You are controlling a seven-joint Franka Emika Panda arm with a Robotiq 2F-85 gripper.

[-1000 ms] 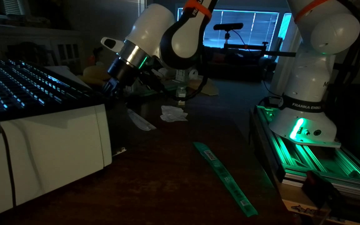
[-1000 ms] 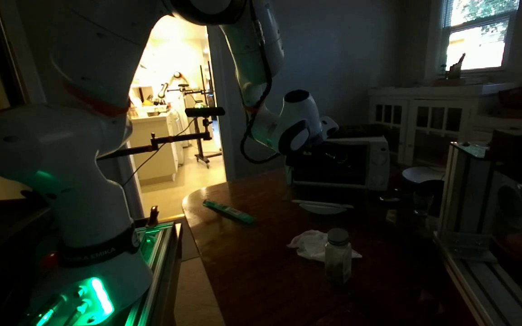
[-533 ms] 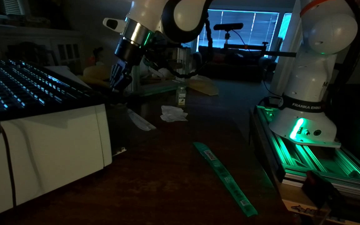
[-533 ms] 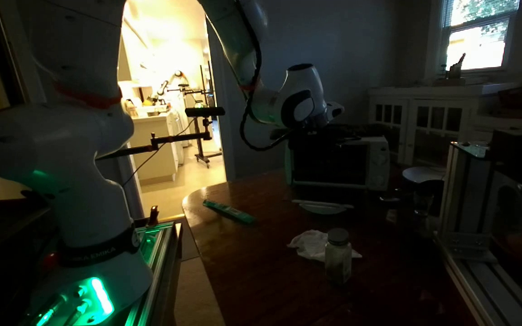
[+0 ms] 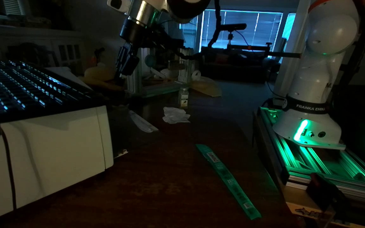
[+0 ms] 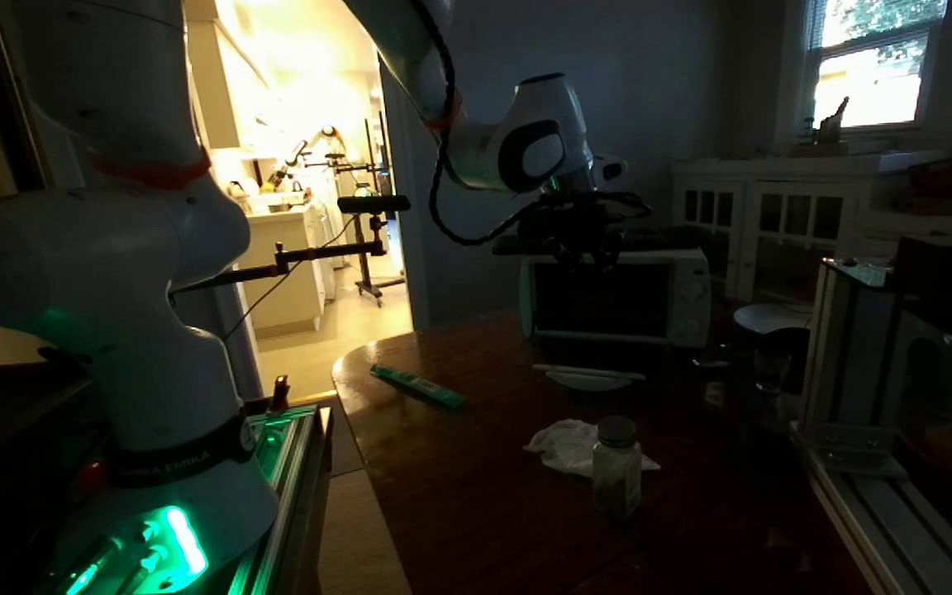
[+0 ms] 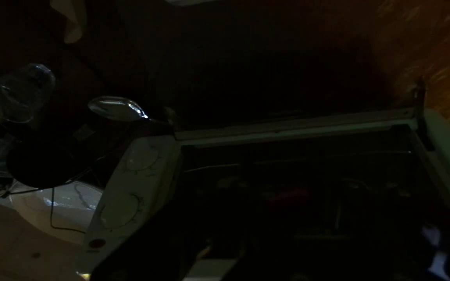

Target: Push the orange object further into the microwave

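Fingers (image 5: 129, 66) tilt downward above the counter (image 5: 169, 180); spread or pressed together, I cannot tell. Near them, lower, stands the oven (image 5: 65, 148). Within its opening the wrist view shows a dim reddish patch (image 7: 293, 195); whether that is the orange object, and how its long axis points, is too dark to tell.

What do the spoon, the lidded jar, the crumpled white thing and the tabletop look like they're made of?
Spoon: likely polished metal, given its mirror-like glints.
Jar: clear glass or perhaps hard plastic, smooth; its sides look see-through in an exterior view.
Crumpled white thing: thin paper or plastic film, finish unclear; its folds are creased.
Tabletop: probably varnished wood, reddish brown with a sheen.
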